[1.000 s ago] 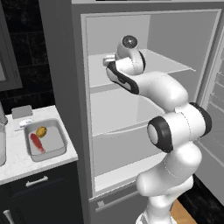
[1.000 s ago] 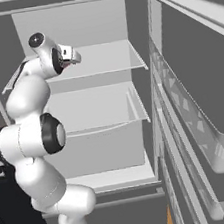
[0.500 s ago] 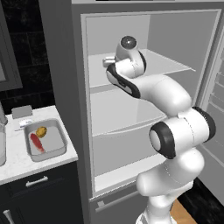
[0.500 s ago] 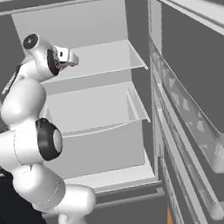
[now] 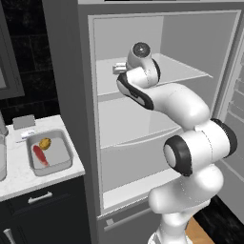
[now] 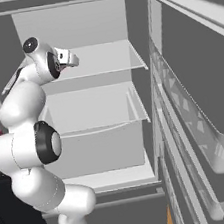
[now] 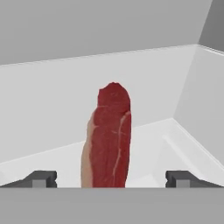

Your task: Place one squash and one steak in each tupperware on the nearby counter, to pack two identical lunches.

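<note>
1. Presently, gripper: jaws spread wide with nothing between the pads; the two dark fingertips stand apart at either side of the hand view. From the left base view the gripper reaches into the open refrigerator at the level of the upper shelf; it shows also in the right base view.
2. Steak on shelf: red, elongated, paler pink streak down its length and a pale edge on one side. Lies on the white shelf floor directly ahead of the gripper, centred between the fingertips and apart from them; whether it rests flat or on edge cannot be told.
3. Tupperware: grey rectangular tray on the counter, left of the refrigerator.
4. Squash: yellow-orange lump inside that tray, toward its far end.
5. Steak in tray: flat red piece inside the same tray, just beside the squash on the left side.
6. Refrigerator door: swung open at the right, its racks facing the interior.
</note>
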### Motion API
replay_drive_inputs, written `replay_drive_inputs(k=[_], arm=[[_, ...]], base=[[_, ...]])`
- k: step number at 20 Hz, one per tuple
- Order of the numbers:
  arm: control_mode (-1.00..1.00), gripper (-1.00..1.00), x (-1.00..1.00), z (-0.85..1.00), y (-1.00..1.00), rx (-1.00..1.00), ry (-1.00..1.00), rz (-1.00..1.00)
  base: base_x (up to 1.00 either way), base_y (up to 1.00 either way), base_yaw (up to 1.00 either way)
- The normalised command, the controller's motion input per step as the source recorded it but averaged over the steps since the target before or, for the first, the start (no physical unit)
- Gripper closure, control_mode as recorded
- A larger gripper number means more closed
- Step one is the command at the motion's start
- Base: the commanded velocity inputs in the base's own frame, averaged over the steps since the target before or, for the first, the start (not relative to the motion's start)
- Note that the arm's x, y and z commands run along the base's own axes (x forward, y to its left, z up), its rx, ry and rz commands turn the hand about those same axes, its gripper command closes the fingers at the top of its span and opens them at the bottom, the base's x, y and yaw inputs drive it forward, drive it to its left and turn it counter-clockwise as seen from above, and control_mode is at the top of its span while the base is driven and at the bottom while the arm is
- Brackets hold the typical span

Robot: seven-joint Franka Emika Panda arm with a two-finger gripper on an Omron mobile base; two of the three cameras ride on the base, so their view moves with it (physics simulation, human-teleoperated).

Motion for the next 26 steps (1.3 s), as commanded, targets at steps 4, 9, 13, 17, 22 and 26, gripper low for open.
replay_drive_inputs(k=[4, 9, 13, 17, 22, 26], arm=[[-1.00, -1.00, 0.00, -0.05, 0.00, 0.00, 0.00, 0.00], [-1.00, 1.00, 0.00, -0.01, 0.00, 0.00, 0.00, 0.00], [-1.00, 1.00, -0.02, 0.00, 0.00, 0.00, 0.00, 0.00], [-1.00, 1.00, -0.06, 0.00, -0.02, 0.00, 0.00, -0.01], [-1.00, 1.00, -0.11, 0.01, -0.04, 0.00, 0.00, -0.01], [-1.00, 1.00, -0.78, 0.41, -0.29, 0.02, 0.00, 0.00]], base=[[0.00, 0.00, 0.00], [0.00, 0.00, 0.00], [0.00, 0.00, 0.00], [0.00, 0.00, 0.00], [0.00, 0.00, 0.00], [0.00, 0.00, 0.00]])
